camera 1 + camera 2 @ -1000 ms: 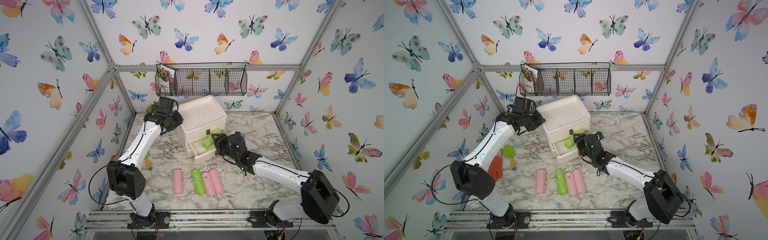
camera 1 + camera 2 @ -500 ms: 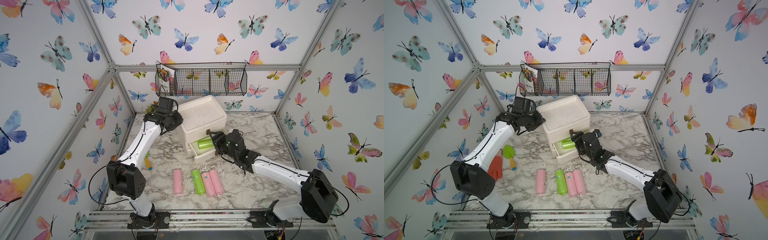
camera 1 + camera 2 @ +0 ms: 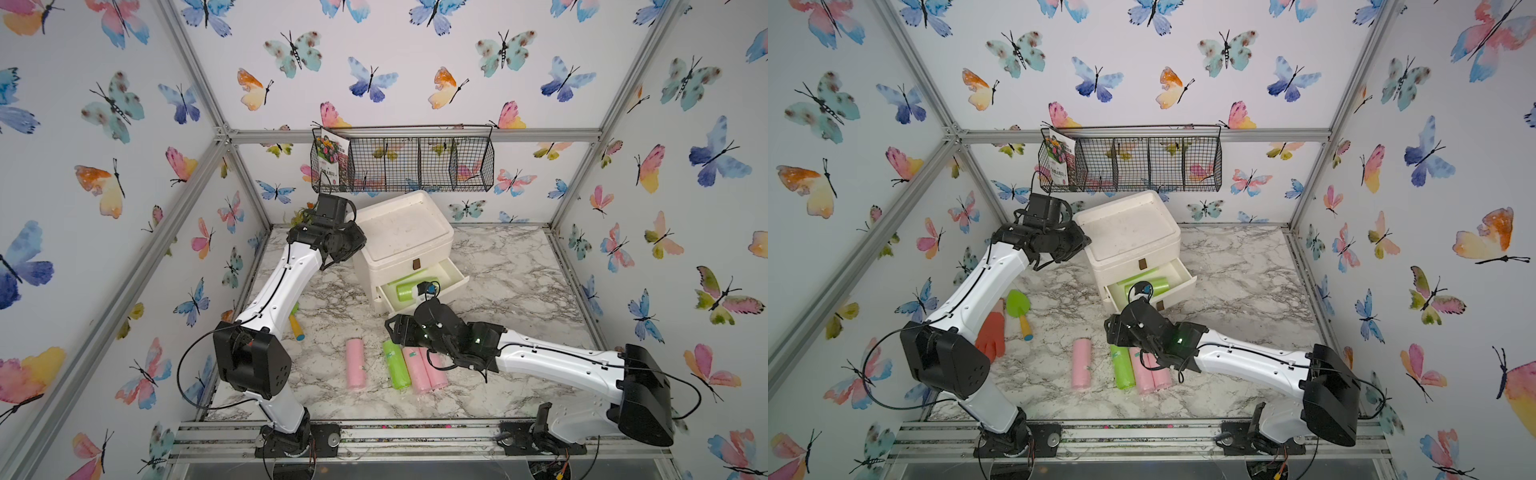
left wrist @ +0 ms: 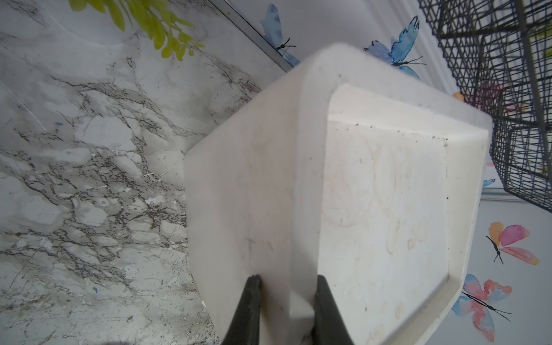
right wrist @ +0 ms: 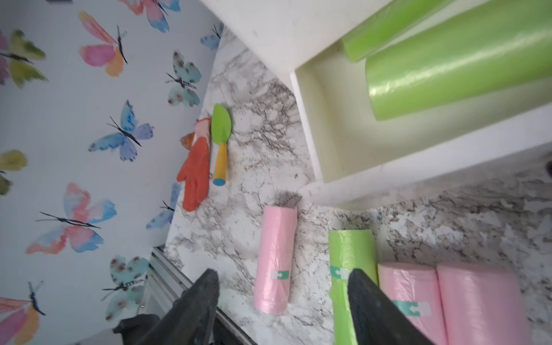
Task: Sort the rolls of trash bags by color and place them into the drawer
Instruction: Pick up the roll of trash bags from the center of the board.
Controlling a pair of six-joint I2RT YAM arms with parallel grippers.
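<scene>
The white cabinet (image 3: 403,232) has its lower drawer (image 3: 457,276) pulled out, with two light green rolls (image 5: 457,65) lying inside. On the marble in front lie a pink roll (image 3: 356,363), a green roll (image 3: 395,365) and two pink rolls (image 3: 426,370) side by side. My right gripper (image 5: 283,277) hangs open and empty just above the green roll and the pink pair. My left gripper (image 4: 288,286) is shut on the cabinet's top rim (image 4: 301,209) at its left corner.
An orange glove (image 3: 992,332) and a green trowel (image 3: 1017,305) lie at the left of the floor. A black wire basket (image 3: 403,164) hangs on the back wall above the cabinet. A green plant (image 4: 149,21) sits behind the cabinet's left corner.
My right gripper has let go of a green roll in the drawer and drawn back toward the front, over the floor rolls. The left arm has not moved.
</scene>
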